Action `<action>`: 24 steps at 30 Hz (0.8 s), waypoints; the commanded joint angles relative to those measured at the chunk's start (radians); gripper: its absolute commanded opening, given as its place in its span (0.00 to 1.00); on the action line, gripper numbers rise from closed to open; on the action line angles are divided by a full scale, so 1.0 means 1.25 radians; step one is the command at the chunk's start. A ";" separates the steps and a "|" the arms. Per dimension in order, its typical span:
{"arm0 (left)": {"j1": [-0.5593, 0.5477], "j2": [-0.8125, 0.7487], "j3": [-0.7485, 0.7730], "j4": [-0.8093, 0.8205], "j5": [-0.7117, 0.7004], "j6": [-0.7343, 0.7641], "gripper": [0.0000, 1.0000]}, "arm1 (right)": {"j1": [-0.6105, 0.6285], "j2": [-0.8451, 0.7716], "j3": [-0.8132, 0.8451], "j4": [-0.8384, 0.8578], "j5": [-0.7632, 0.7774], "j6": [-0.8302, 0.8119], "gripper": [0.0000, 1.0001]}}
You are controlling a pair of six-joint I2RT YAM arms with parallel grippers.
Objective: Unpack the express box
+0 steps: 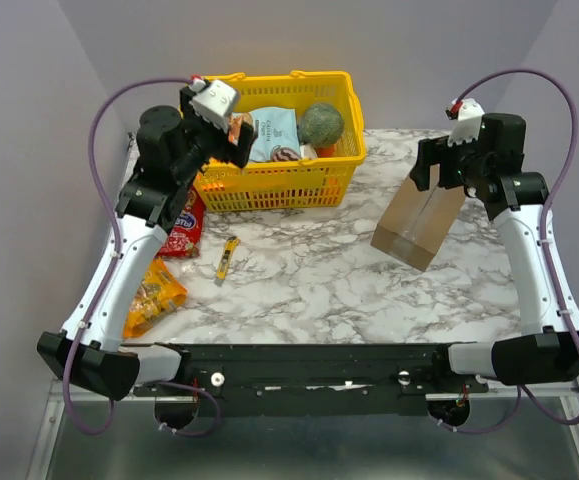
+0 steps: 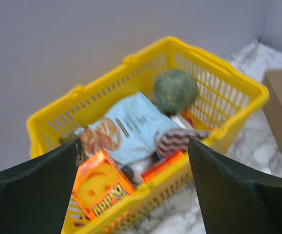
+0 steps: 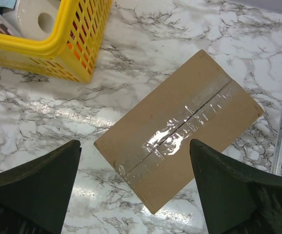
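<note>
Express box (image 3: 179, 131): flat on the marble table (image 1: 299, 280), right side, apart from the yellow basket (image 1: 279, 190), directly under the right gripper (image 3: 136, 195). Flaps shut, clear tape seam (image 3: 187, 126) runs lengthwise along the top.

Handling, judged:
- Plain cardboard, so stiff at edges and corners, while the top panel likely gives near the seam.
- Tape is glossy, probably slick for the pads, so avoid pinching there.
- Weight unknown, contents not visible.
- Best hold looks like the long side walls near a corner, or pressing down on a flap away from the seam to pin it.
- Can't tell whether the jaws span its width.

Right gripper: jaws spread wide, empty, above the box, no contact.
Left gripper (image 2: 133, 185): also spread wide, empty, hovering at the basket's near left, away from the box.

Seam needs cutting first. The yellow utility knife (image 1: 227, 258) lies on the table left of centre, well apart from the box, nearer the left arm.
</note>
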 commanded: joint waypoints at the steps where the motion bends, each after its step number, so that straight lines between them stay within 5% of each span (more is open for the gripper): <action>1: -0.047 -0.086 -0.152 -0.123 0.105 0.108 0.99 | -0.004 -0.023 -0.045 -0.012 0.013 -0.037 1.00; 11: -0.085 -0.233 -0.519 -0.174 0.016 0.285 0.99 | -0.003 -0.047 -0.166 -0.044 -0.031 -0.209 1.00; 19: -0.085 -0.151 -0.550 -0.182 -0.055 0.215 0.98 | -0.004 -0.026 -0.195 0.018 -0.069 -0.222 1.00; 24: -0.071 -0.115 -0.543 -0.180 -0.108 0.199 0.90 | -0.004 0.024 -0.136 0.024 -0.120 -0.219 0.99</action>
